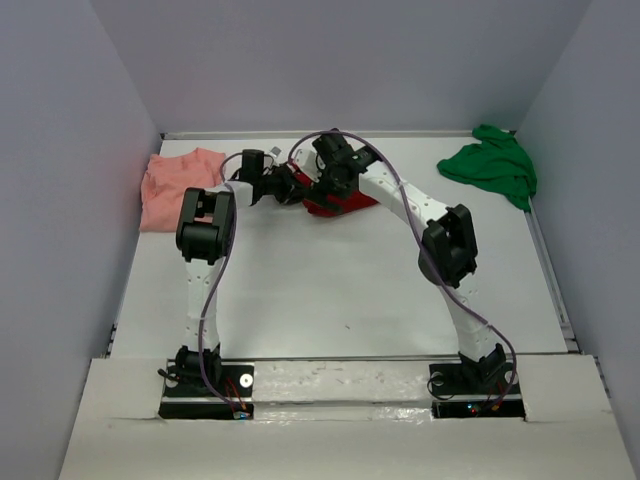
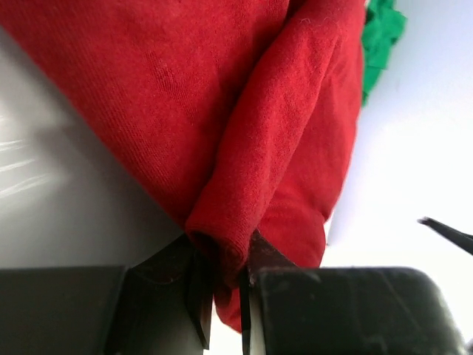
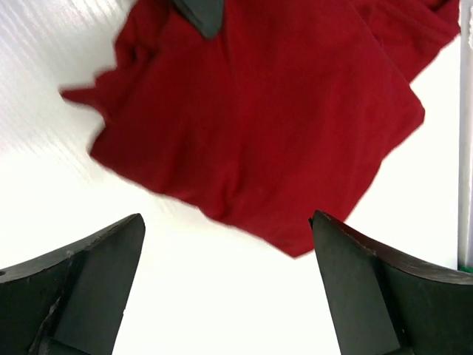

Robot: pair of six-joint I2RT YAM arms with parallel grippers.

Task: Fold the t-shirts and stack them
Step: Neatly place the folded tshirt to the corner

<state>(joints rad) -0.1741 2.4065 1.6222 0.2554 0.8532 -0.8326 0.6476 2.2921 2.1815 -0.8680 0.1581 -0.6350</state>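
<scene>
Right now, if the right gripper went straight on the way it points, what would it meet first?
Most likely the dark red t-shirt, spread directly ahead of the open right gripper; how far off it lies is hard to judge.

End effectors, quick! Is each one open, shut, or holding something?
Left end effector: shut on a fold of the dark red shirt.
Right end effector: open, holding nothing.
</scene>
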